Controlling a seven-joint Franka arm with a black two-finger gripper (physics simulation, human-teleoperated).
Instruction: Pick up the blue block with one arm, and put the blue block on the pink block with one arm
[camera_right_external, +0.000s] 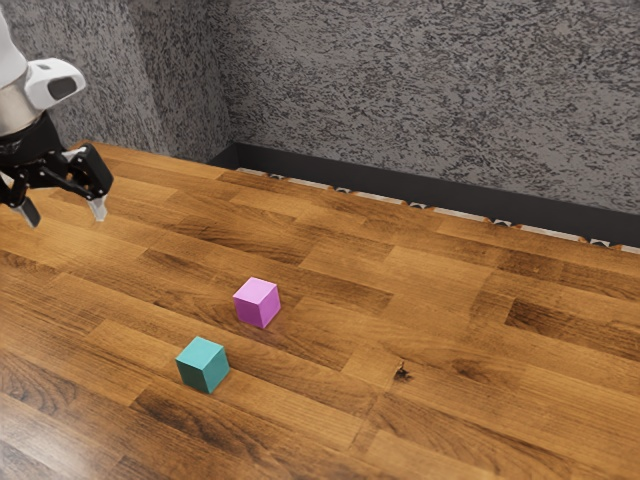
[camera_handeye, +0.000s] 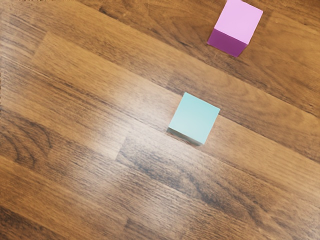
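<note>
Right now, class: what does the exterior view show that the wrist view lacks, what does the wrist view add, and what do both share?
Exterior view: the open hand high at the exterior view's left, the grey wall, and a small dark mark on the wood. Wrist view: the blue block and pink block seen from above, top faces plain. Both: the two blocks, apart, on the wooden table.

On my feed the wood-plank table (camera_right_external: 450, 300) carries a teal block (camera_right_external: 202, 364), a pink block (camera_right_external: 257, 302) standing apart from it, and a small dark speck (camera_right_external: 402, 373) nearby.
</note>
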